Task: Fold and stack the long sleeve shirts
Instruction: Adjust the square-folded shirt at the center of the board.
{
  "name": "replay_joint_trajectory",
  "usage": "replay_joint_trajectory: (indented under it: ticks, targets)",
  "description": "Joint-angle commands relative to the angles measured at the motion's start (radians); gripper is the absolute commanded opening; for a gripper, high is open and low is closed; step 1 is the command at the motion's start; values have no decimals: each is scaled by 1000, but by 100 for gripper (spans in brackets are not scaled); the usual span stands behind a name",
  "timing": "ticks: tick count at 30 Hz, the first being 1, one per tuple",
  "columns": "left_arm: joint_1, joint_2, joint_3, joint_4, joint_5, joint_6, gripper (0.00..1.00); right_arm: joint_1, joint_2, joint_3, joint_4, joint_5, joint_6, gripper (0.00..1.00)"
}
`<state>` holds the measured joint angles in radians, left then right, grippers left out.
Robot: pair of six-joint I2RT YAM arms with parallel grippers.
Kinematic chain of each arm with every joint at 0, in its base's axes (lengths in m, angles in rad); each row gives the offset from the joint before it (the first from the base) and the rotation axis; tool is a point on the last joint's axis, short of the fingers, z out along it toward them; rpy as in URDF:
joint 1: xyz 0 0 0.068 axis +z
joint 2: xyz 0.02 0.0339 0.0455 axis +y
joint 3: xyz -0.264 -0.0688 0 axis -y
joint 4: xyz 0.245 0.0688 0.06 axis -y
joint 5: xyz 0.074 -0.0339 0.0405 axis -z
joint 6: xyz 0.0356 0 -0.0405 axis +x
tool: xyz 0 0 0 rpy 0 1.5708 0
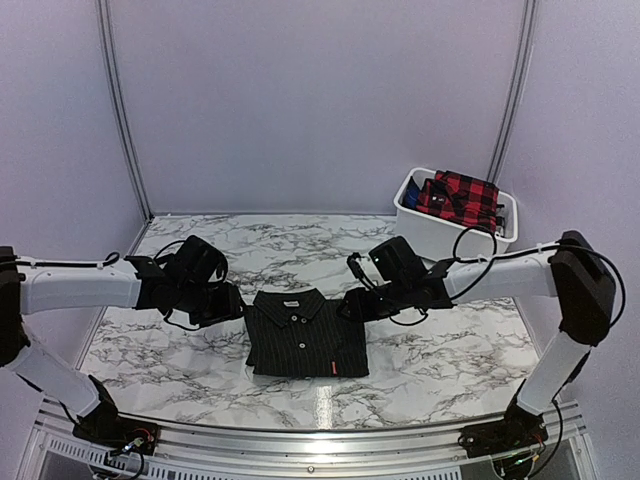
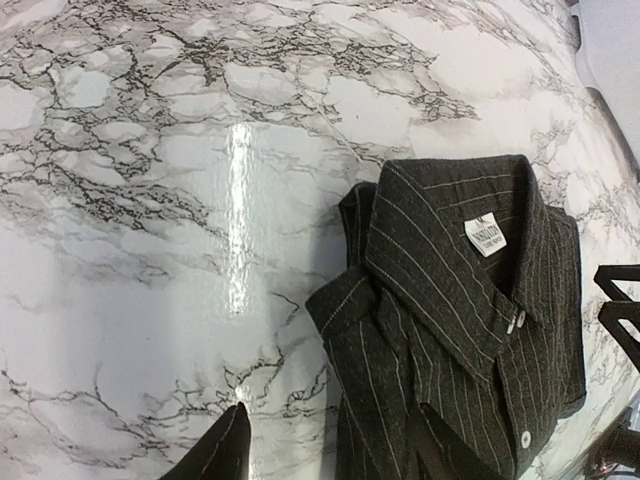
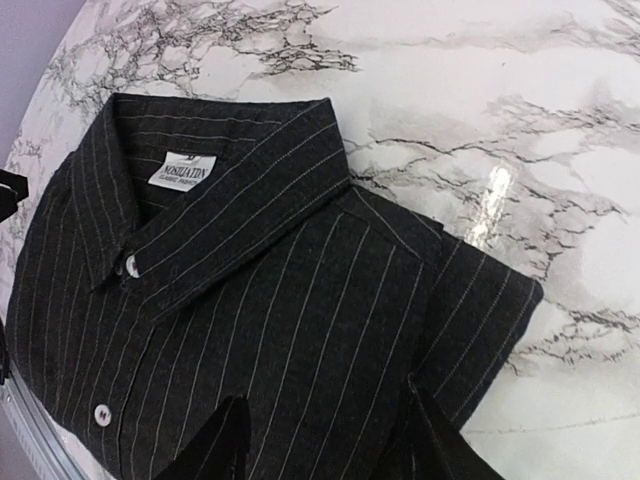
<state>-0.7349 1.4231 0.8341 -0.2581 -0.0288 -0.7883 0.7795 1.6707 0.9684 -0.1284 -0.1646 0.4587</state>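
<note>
The black pinstriped long sleeve shirt (image 1: 305,335) lies folded, collar at the far side, in the middle of the marble table. My left gripper (image 1: 232,305) is open at its left shoulder. In the left wrist view (image 2: 330,450) one finger is over bare table and the other over the shirt (image 2: 450,320). My right gripper (image 1: 355,305) is open at the right shoulder. In the right wrist view (image 3: 330,440) both fingers (image 3: 225,445) sit low over the cloth (image 3: 250,290). The red-and-black plaid shirt (image 1: 458,197) lies in a bin.
A white bin (image 1: 420,222) stands at the back right of the marble table (image 1: 180,345). White booth walls close in the back and sides. A metal rail runs along the near edge (image 1: 300,440).
</note>
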Motion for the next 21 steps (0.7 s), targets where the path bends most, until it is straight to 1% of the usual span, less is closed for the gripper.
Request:
replay_joint_trajectory:
  ticks: [1, 6, 11, 17, 20, 21]
  targets:
    - [29, 65, 55, 23, 58, 71, 54, -7, 80, 95, 35, 15, 0, 46]
    - [45, 108, 78, 35, 64, 83, 50, -18, 106, 101, 36, 95, 9, 46]
    - [53, 152, 97, 47, 71, 94, 45, -28, 142, 112, 52, 92, 10, 49]
    - [55, 203, 141, 56, 85, 106, 35, -36, 190, 141, 90, 65, 15, 49]
    - [56, 225, 159, 61, 91, 110, 29, -36, 199, 151, 98, 65, 19, 48]
    - [56, 231, 164, 63, 94, 111, 25, -36, 202, 155, 100, 66, 18, 48]
